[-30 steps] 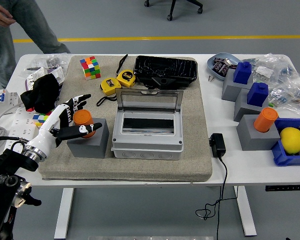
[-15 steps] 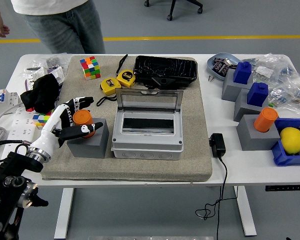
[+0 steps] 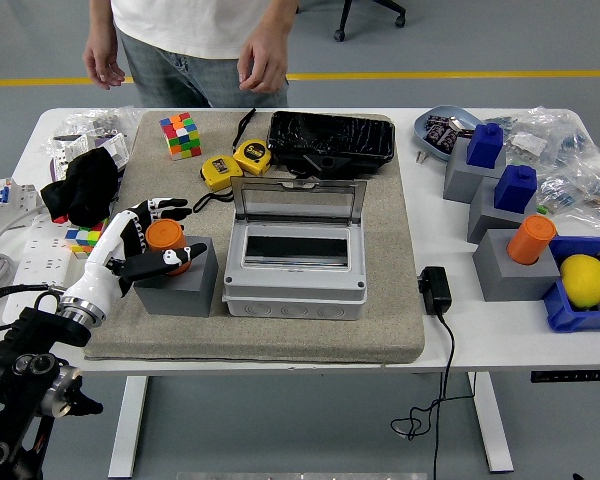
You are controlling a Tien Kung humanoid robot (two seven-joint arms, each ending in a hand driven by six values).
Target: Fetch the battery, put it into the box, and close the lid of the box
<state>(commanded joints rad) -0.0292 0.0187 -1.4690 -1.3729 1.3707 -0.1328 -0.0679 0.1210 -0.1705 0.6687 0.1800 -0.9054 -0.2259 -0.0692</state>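
Left hand [image 3: 140, 240] is open around the orange battery [image 3: 164, 236], thumb across its front and fingers [image 3: 165, 207] stretched out past the far side. It isn't a grip yet, the fingers haven't closed on the far side. The battery is upright in the grey holder block [image 3: 178, 278], not lifted. Versus 0.5 s ago the hand pose is nearly the same, with the wrist shifted slightly and the fingers reaching a bit further over the top. The battery hasn't moved from its seat.

Right arm is not in frame.

Grey box [image 3: 295, 268] sits just right of the holder on the beige mat [image 3: 280, 330], with its clear lid [image 3: 298, 207] standing open at the back. The inside shows a dark slot and nothing in it. No change from before.

Behind the box are a black case [image 3: 332, 142], two yellow tape measures [image 3: 234, 162] and a puzzle cube [image 3: 181, 134]. Black cloth [image 3: 82, 186] lies to the left of the hand.

On the right side of the table [image 3: 460, 340] are a second orange battery [image 3: 531, 238] in its own grey holder, blue caps on grey blocks, and a yellow lemon-like object [image 3: 584, 279] in a blue tray. A black adapter [image 3: 435, 290] with its cord lies near the mat edge.

Main change: the person [image 3: 195, 40] has walked in and now stands left of centre at the far edge, both hands hanging loose above the table and touching nothing. Earlier they were further to the left.
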